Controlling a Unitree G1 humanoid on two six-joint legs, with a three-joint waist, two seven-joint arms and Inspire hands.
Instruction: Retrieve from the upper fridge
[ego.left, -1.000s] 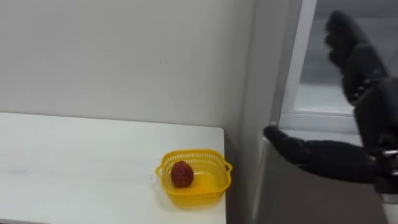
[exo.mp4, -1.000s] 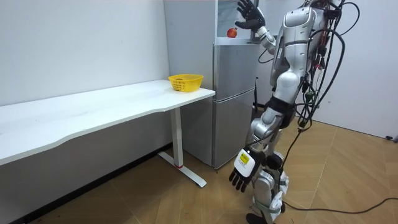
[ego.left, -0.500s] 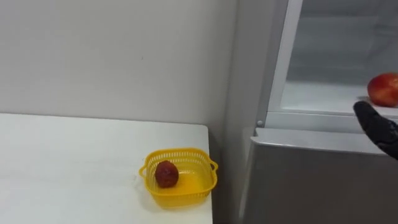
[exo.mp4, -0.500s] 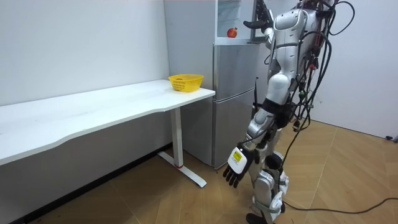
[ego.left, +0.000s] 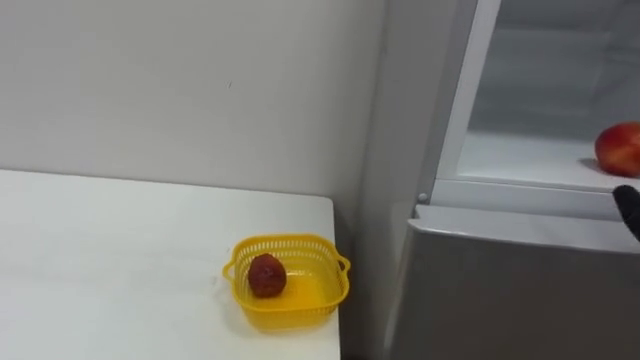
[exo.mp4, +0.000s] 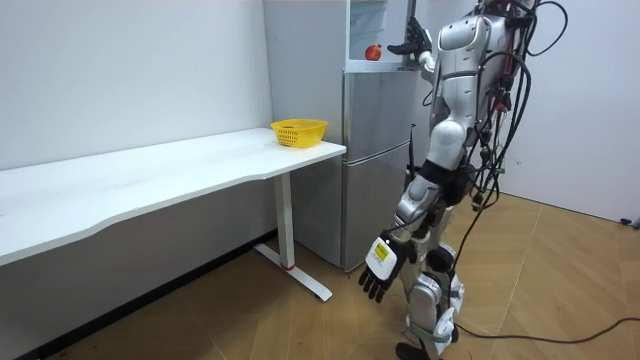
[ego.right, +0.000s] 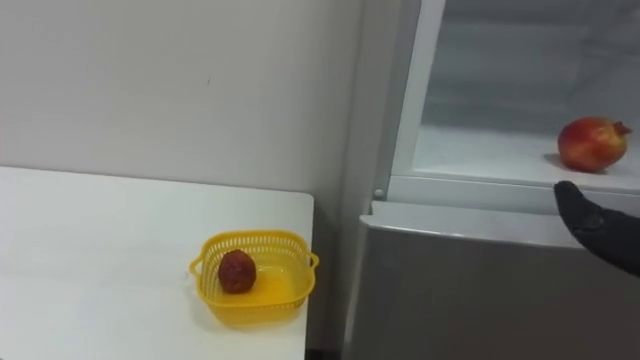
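Right hand (ego.right: 603, 228) lowered, fingers straight, pomegranate (ego.right: 592, 143) just above them, on fridge shelf (ego.right: 480, 150)

right hand (ego.right: 600, 232) mostly cut off, state unclear

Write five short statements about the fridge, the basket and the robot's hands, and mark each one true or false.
1. The yellow basket on the white table holds a dark red fruit. True.
2. The upper fridge compartment is closed. False: it stands open, with a pomegranate on its shelf.
3. The right hand grips the pomegranate. False: its fingers are just short of it and do not touch it.
4. The left hand hangs low at the robot's side. True.
5. The basket sits at the table end far from the fridge. False: it is at the end next to the fridge.
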